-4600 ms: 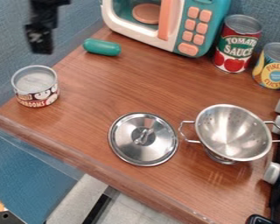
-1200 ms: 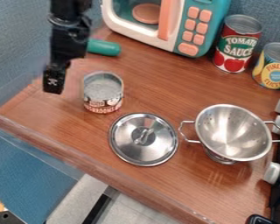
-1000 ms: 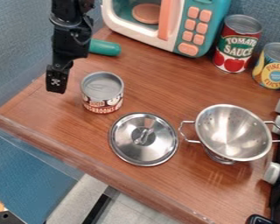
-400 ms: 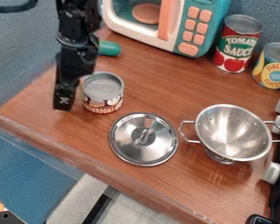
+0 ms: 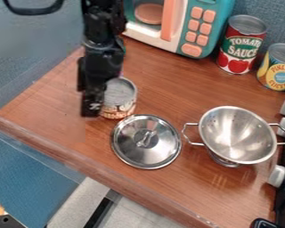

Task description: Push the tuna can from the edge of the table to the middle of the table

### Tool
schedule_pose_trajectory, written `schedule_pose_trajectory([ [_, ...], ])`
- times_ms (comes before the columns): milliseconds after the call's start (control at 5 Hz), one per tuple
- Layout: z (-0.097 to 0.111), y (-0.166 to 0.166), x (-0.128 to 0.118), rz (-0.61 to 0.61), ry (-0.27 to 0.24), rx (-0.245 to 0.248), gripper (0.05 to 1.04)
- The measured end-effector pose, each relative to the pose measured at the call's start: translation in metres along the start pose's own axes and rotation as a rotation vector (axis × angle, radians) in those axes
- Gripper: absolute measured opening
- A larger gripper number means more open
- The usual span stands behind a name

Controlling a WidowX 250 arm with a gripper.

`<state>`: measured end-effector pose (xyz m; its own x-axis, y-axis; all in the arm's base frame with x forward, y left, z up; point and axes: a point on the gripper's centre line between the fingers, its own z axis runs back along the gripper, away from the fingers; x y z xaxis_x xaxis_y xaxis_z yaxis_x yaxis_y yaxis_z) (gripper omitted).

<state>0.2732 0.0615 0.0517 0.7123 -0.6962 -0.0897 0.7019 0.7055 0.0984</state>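
Mid-push I think, gripper (image 5: pixel 93 106) left of the can (image 5: pixel 120 96), can't tell if spread or pressed together. Next nudge: right, passing the lid's (image 5: pixel 132 149) far side.

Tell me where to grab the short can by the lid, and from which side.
I'd come down from above and grip opposite sides of the short can, just under its rim: it stands upright with a round wall. I'd avoid the side facing the lid, which lies close by.

gripper (image 5: pixel 92 106) partly hides can (image 5: pixel 122 94); toy microwave (image 5: pixel 181 33) cut off above.
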Motion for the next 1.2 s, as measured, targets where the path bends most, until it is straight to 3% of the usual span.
schedule_pose_trajectory([
  [1000, 0.004, -0.009, 0.12, 0.065, -0.061, -0.042, 0.998],
  [1200, 0.01, -0.008, 0.139, 0.056, -0.099, -0.013, 0.998],
])
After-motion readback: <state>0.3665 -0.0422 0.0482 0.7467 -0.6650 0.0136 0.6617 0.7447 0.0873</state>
